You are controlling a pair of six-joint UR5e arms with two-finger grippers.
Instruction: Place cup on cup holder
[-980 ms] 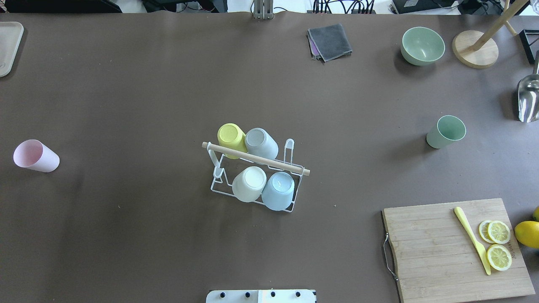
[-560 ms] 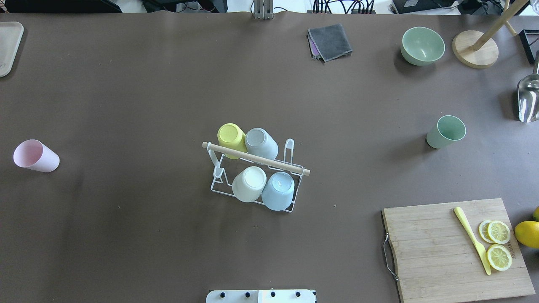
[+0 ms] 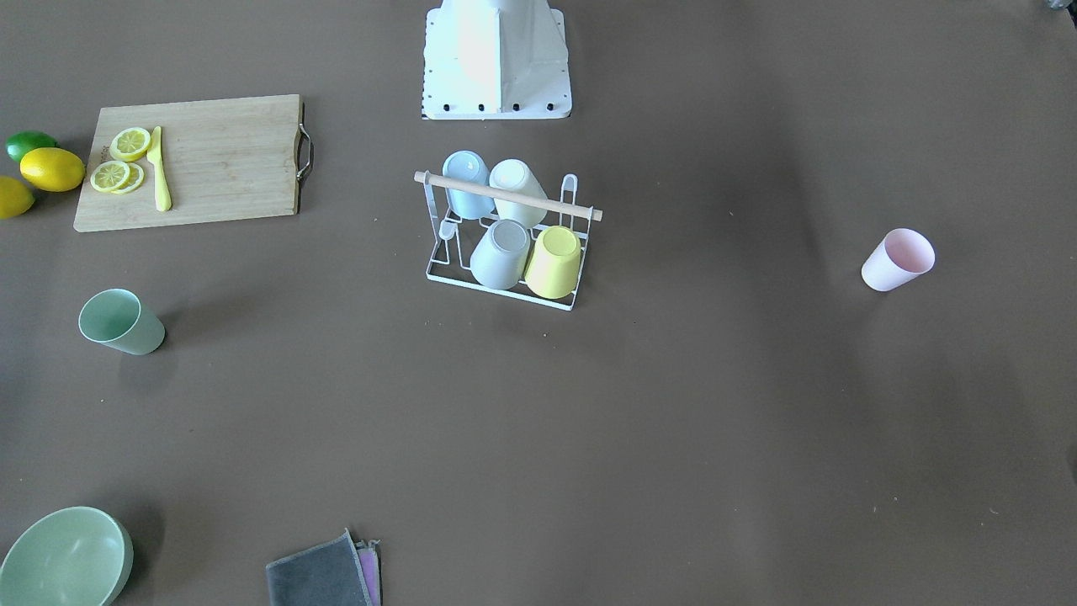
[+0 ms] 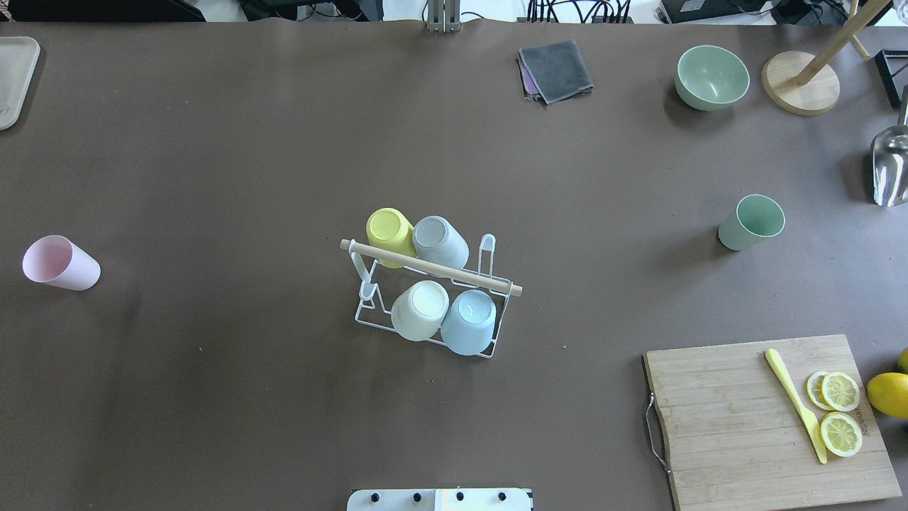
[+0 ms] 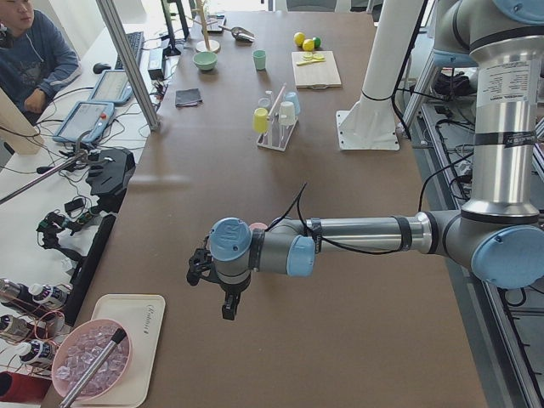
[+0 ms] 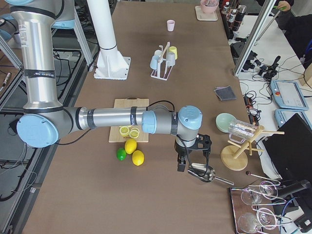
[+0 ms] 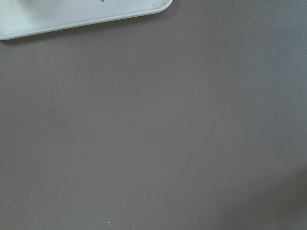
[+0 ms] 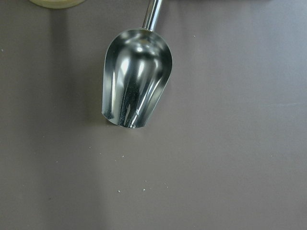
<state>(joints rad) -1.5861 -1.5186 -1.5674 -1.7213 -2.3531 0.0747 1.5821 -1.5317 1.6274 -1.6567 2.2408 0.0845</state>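
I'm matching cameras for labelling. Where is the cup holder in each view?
Exterior front-facing: cup holder centre, below the robot base.
Overhead exterior: cup holder centre, above the robot base.
Exterior left: cup holder far, upper middle, left of the robot base.
Exterior right: cup holder far, upper middle, right of the robot base.
Left wrist-mounted: not in it.
Right wrist-mounted: not in it.
Shared landmark: the robot base.

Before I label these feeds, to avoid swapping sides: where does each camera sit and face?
Front-facing: across the table, facing the robot, down; base shows.
Overhead: behind the robot, forward and down; base edge.
Exterior left: table's left end, along it; left arm.
Exterior right: right end; right arm over scoop.
Left wrist: down on table, tray corner; no body.
Right wrist: down on scoop; no body.
Shared: first two show the cup holder.
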